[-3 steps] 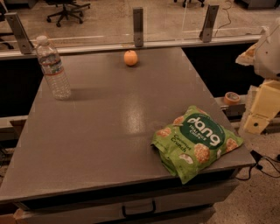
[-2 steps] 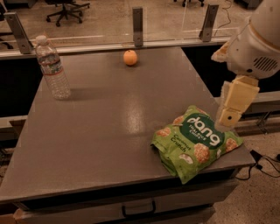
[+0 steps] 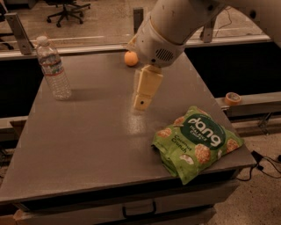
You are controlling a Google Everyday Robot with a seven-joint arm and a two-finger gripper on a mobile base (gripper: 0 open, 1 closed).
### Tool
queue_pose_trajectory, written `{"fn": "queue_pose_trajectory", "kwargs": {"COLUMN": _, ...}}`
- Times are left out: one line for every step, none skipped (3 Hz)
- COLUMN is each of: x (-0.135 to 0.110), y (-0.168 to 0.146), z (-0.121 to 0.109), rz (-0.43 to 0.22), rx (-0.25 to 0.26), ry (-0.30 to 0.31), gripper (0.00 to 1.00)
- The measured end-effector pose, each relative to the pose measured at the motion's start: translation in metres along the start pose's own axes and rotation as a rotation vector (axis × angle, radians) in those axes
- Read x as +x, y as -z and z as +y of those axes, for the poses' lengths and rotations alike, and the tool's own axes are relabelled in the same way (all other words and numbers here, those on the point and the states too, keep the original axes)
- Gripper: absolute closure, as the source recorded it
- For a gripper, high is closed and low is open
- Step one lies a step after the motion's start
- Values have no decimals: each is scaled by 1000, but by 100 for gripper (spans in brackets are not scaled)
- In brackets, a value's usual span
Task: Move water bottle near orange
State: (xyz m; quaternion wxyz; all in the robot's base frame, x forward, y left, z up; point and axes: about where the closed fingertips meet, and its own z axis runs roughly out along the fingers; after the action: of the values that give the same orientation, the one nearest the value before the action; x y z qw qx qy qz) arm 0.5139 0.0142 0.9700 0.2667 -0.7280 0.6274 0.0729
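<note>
Water bottle (image 3: pixel 52 70): count 1. It stands at the upper left of the frame, on the far left part of the table (image 3: pixel 88 136), near that edge. Upright, long axis vertical, white cap pointing up, pale label band around the upper half.

Orange (image 3: pixel 130 58): count 1. It sits at the upper centre of the frame, near the table's far edge, well apart from the bottle and partly behind my arm's housing.

Green snack bag (image 3: pixel 195 140): count 1. It lies flat at the lower right, on the table's near right corner.

My gripper (image 3: pixel 141 104): count 1. It hangs over the middle of the table, tip pointing down, just below the orange in the frame, well apart from the bottle and touching none of the three items. Released or clenched: cannot tell.

Surface: plain grey tabletop, dull sheen; one drawer handle (image 3: pixel 138 211) on the front, bottom centre.

Room: pale floor beyond the table, one office chair (image 3: pixel 66 11) at the top left, one roll of tape (image 3: pixel 232 97) on a ledge at the right.
</note>
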Motion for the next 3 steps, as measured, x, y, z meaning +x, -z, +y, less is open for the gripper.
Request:
{"fn": "queue_pose_trajectory", "kwargs": {"x": 0, "y": 0, "z": 0, "rz": 0, "rx": 0, "ry": 0, "gripper": 0}}
{"fn": "queue_pose_trajectory", "kwargs": {"x": -1, "y": 1, "z": -7, "rz": -26, "rx": 23, "ry": -18, "gripper": 0}}
{"fn": "queue_pose_trajectory", "kwargs": {"x": -33, "y": -49, "z": -47, "rz": -169, "rx": 55, "ry": -43, "gripper": 0}}
